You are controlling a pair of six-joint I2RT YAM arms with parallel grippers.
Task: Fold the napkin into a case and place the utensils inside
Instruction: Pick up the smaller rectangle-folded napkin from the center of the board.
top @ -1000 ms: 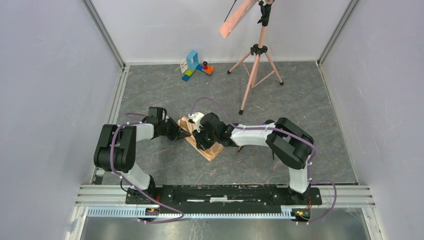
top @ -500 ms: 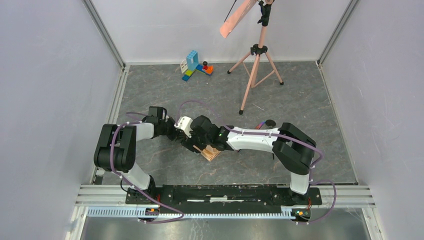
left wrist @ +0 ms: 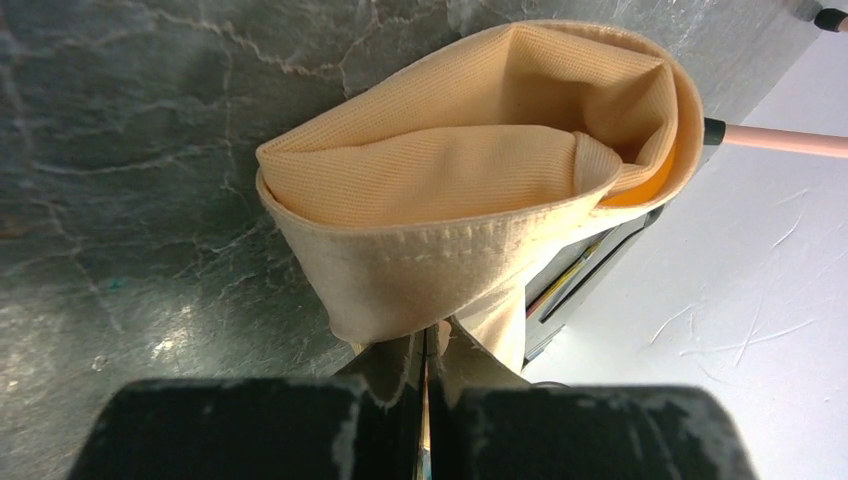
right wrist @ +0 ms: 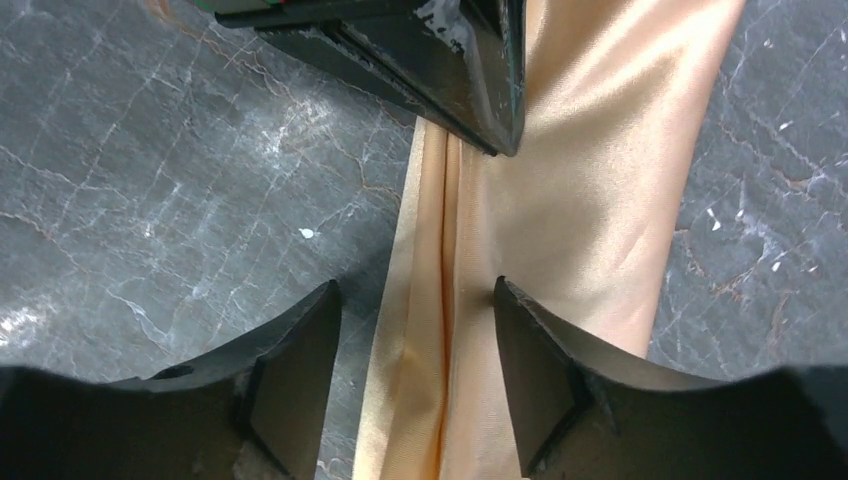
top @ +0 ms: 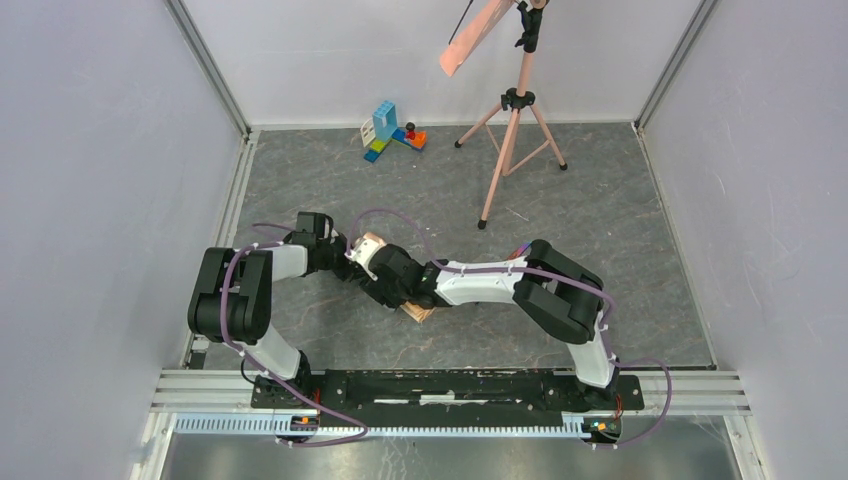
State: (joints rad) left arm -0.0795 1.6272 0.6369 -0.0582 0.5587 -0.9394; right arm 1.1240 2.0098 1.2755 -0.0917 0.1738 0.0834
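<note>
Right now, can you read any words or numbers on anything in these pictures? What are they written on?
No words, numbers or signs can be read in any view.
The napkin: plain cloth, nothing printed on the part that shows.
The toy blocks: too small to tell whether they carry any marks.

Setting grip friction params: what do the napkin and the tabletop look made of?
The napkin: soft woven cloth, peach-tan; fine ribbed weave and a stitched hem in the left wrist view, satin-like sheen in the right wrist view. The tabletop: dark grey, marble-look with pale veins and glossy glare; real stone or printed laminate, cannot tell.
</note>
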